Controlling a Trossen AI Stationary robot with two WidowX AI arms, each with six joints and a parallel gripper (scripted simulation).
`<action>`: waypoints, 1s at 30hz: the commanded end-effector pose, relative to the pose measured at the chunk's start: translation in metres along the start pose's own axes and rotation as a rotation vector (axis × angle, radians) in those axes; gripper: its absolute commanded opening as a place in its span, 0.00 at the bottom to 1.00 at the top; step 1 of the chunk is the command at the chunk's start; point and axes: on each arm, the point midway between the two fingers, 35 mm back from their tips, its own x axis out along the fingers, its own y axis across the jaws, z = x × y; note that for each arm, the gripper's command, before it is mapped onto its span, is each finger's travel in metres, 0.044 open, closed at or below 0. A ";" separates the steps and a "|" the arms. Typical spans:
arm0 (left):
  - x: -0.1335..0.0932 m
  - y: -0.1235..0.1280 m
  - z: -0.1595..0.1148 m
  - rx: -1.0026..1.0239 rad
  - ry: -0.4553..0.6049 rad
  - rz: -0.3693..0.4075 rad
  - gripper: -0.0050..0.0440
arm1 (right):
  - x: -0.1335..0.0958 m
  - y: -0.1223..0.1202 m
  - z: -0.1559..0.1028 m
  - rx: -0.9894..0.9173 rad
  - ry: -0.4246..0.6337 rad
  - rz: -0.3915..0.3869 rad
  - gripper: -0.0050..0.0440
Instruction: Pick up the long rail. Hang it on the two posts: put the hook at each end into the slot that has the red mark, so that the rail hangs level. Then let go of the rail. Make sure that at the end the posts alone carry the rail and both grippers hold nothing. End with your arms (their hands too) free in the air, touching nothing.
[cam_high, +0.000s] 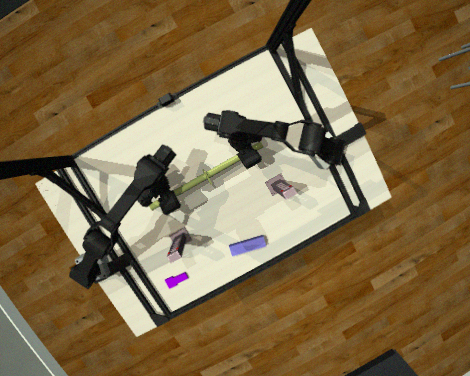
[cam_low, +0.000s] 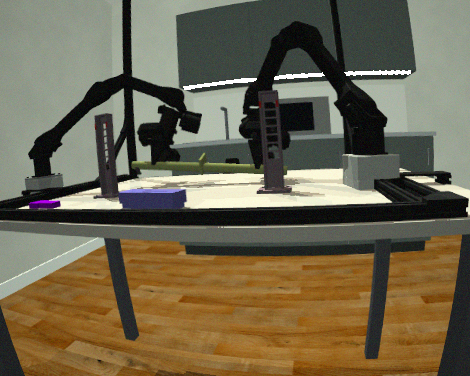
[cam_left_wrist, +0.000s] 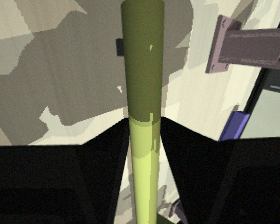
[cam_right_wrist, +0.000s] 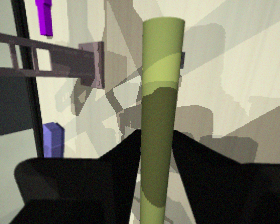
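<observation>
The long yellow-green rail is off the table, nearly level, behind the two posts. My left gripper is shut on it near one end. My right gripper is shut on it near the other end. A small dark piece shows beside the rail in each wrist view; hook shapes are unclear. One mauve slotted post stands on the left arm's side, the other post on the right arm's side. Both have red marks near the top.
A blue-violet block lies near the front edge. A small purple piece lies beyond the right-side post. Black frame beams run along the table's edges.
</observation>
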 end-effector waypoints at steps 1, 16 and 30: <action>0.004 0.002 0.000 -0.004 0.004 0.000 0.10 | 0.000 0.000 0.000 -0.002 -0.005 0.000 0.10; 0.000 0.000 0.000 -0.004 0.004 0.000 0.74 | 0.000 0.000 0.000 -0.002 -0.005 0.000 0.10; -0.015 0.000 0.000 -0.004 0.004 0.000 1.00 | 0.000 0.000 0.000 -0.002 -0.005 0.000 0.10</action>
